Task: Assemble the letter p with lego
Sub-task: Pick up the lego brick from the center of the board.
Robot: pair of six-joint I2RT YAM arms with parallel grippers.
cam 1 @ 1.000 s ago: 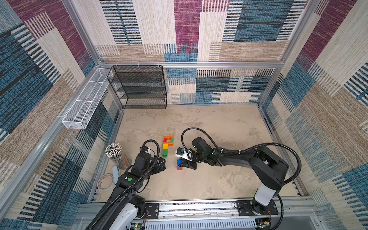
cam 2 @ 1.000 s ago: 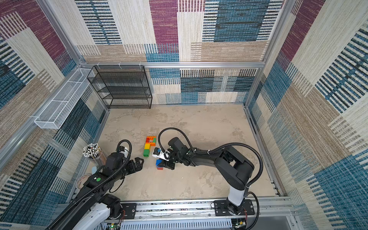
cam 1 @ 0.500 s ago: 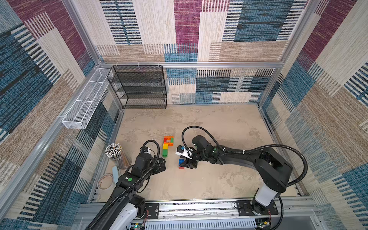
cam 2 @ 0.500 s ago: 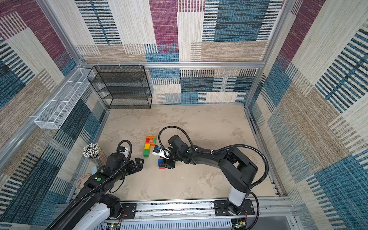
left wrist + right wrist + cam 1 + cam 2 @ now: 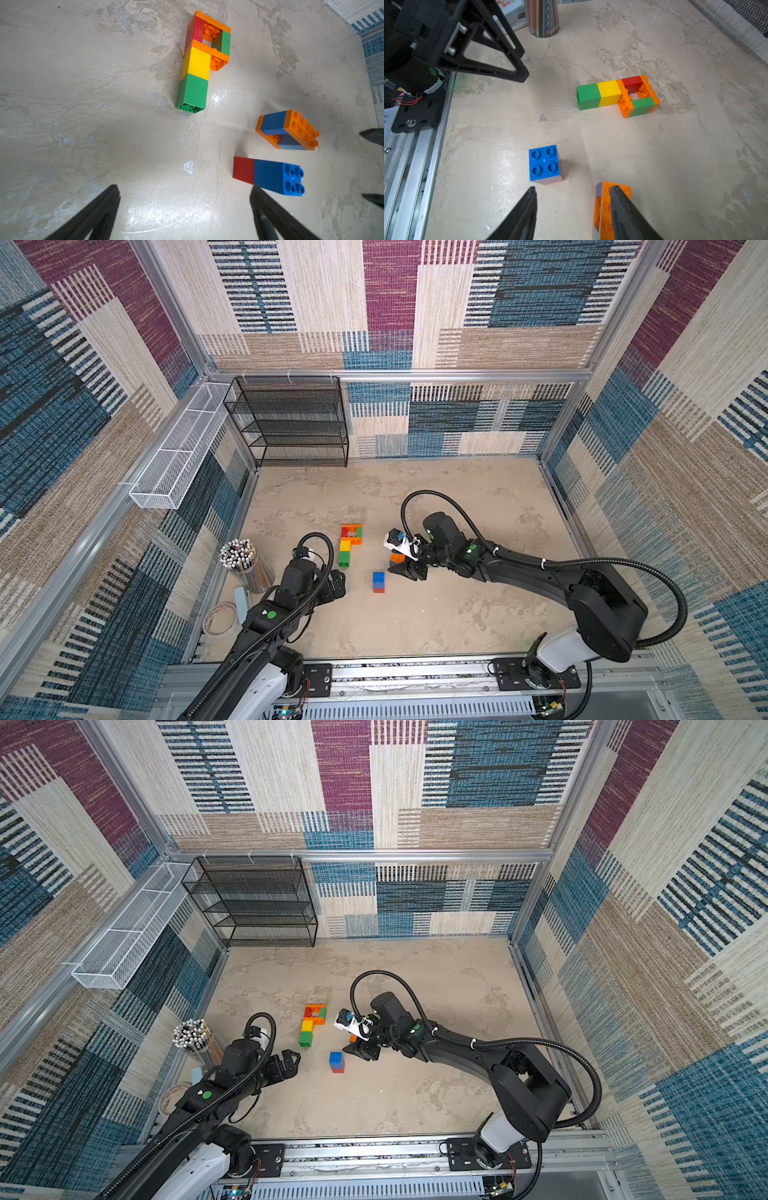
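Lego P-shape (image 5: 349,545) lies flat on the table (image 5: 457,497), with a standing blue-on-red stack (image 5: 378,581) and an orange-and-blue piece (image 5: 287,129) near it. I see my left gripper (image 5: 184,188) spread wide and empty, and my right gripper (image 5: 573,187) parted, holding nothing. A cup (image 5: 254,576) holds coloured pencils (image 5: 237,549). The print on the box (image 5: 512,12) beside it is too blurred to read.

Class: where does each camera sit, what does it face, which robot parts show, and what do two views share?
Both top views: overhead, facing down at the table; left arm and right arm show.
Left wrist: on left arm, facing the lego P; left claw shows.
Right wrist: on right arm, facing the blue-topped stack; right claw shows.
Shared: both wrist views show the lego P.
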